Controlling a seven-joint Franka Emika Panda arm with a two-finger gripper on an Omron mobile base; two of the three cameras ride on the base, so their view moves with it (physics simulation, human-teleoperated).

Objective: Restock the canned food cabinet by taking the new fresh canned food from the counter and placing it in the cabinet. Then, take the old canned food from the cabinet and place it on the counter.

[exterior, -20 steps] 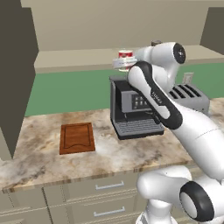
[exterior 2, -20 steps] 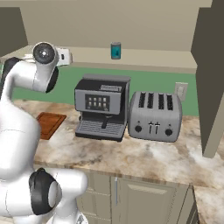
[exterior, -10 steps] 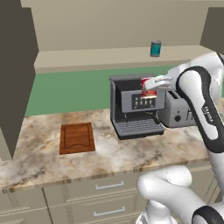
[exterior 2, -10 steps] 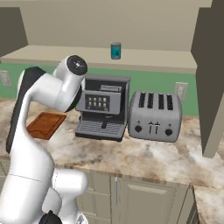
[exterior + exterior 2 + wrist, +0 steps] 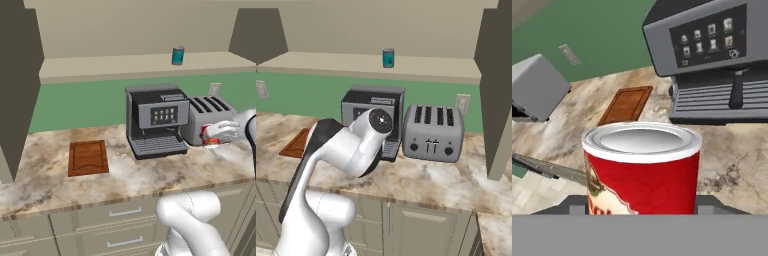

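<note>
The old canned food [image 5: 210, 136], a red can with white bands, is clamped in my gripper [image 5: 214, 134] low over the counter [image 5: 125, 175], in front of the toaster [image 5: 207, 117]. In the hand view the red can [image 5: 643, 167] stands upright between the fingers of the gripper [image 5: 642, 204], its silver lid facing up. The new fresh canned food [image 5: 178, 55], a teal can, stands upright on the cabinet [image 5: 100, 67] shelf floor above the coffee machine. The right base view shows the same teal can [image 5: 388, 57] on the cabinet shelf [image 5: 331, 62].
A grey coffee machine [image 5: 155, 120] stands mid-counter with the toaster [image 5: 433, 132] to its right. A brown cutting board [image 5: 88, 157] lies to the left. Drawer fronts with metal handles [image 5: 122, 212] run below the counter edge. My arm's wrist [image 5: 356, 145] hides part of the coffee machine.
The arm has swung from the cabinet shelf down and to the right, carrying the red can with it. The teal can has stayed on the shelf.
</note>
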